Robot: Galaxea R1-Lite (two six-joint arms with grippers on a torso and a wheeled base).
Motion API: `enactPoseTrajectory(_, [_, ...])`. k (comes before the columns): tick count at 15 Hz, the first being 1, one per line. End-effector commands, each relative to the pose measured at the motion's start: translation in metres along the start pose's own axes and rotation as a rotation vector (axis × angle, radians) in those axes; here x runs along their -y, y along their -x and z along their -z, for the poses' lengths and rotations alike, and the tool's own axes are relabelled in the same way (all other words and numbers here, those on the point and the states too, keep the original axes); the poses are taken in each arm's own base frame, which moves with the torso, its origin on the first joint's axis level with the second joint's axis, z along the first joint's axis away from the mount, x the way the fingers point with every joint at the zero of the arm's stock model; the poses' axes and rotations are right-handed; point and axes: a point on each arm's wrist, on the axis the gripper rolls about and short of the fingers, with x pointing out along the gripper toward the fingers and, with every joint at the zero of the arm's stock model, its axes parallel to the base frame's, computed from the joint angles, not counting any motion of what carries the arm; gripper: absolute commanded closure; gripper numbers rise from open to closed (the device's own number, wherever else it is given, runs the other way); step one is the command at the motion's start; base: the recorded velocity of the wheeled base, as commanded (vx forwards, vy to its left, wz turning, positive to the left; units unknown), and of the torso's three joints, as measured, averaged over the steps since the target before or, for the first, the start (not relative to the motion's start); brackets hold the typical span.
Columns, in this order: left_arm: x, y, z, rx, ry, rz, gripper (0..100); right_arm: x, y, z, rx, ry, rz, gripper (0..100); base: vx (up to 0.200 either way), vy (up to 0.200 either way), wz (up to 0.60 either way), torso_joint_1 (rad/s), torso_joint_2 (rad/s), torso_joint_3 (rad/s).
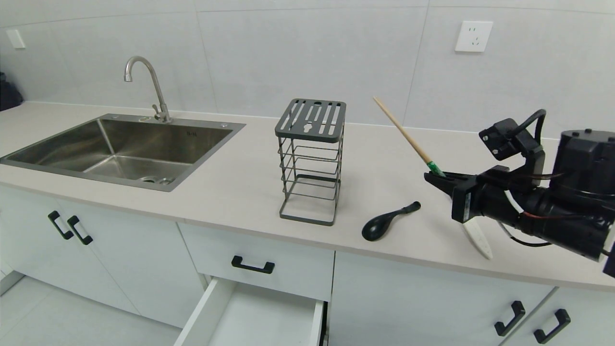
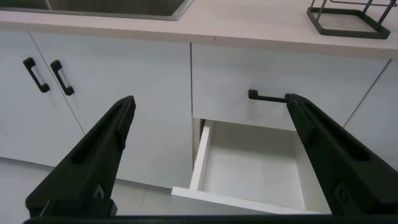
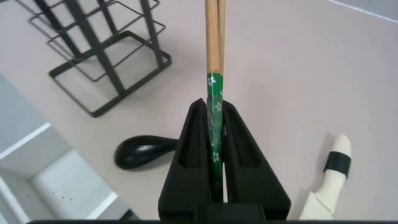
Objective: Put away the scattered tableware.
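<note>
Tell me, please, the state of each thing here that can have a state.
right end effector: shut on the chopsticks, which tilt up.
left end effector: open.
lower drawer: open.
upper drawer: shut.
black spoon: lying on the counter.
rack: upright.

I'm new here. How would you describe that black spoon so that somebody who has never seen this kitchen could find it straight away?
Find the grey wire rack standing on the countertop, right of the sink. Just right of its base, near the counter's front edge, lies the black spoon. It alone is black and round-bowled: the chopsticks are wooden, the other utensil white.
</note>
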Motion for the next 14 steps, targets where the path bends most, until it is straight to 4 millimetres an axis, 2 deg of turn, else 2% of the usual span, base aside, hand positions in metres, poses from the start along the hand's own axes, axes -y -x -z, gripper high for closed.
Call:
enactPoseTrajectory(1, [0.0, 0.0, 0.0, -0.001, 0.0, 0.0, 0, -0.008, 0.011, -0.011, 0.054, 0.015, -0.058, 100, 0.0, 0.0, 0.0, 0.0, 0.0, 0.0])
enactPoseTrajectory(5, [0.0, 0.0, 0.0, -0.001, 0.0, 0.001, 0, -0.037, 0.024, -0.023, 0.174, 0.137, -0.312, 100, 0.0, 0.0, 0.0, 0.0, 0.0, 0.0])
enactPoseTrajectory(9, [0.0, 0.0, 0.0, -0.001, 0.0, 0.0, 0, -0.048, 0.026, -0.023, 0.192, 0.171, -0.376, 100, 0.0, 0.0, 0.0, 0.0, 0.0, 0.0])
enactPoseTrajectory(10, [0.0, 0.0, 0.0, -0.001, 0.0, 0.0, 0, -0.064, 0.035, -0.015, 0.167, 0.177, -0.45, 100, 0.0, 0.0, 0.0, 0.0, 0.0, 0.0])
enactPoseTrajectory(12, [0.0, 0.0, 0.0, -0.001, 0.0, 0.0, 0, -0.091, 0.042, -0.006, 0.086, 0.19, -0.569, 100, 0.0, 0.0, 0.0, 0.0, 0.0, 0.0])
enactPoseTrajectory(14, [0.0, 0.0, 0.0, -0.001, 0.0, 0.0, 0, -0.111, 0.045, -0.01, 0.009, 0.208, -0.654, 100, 0.0, 0.0, 0.0, 0.0, 0.0, 0.0])
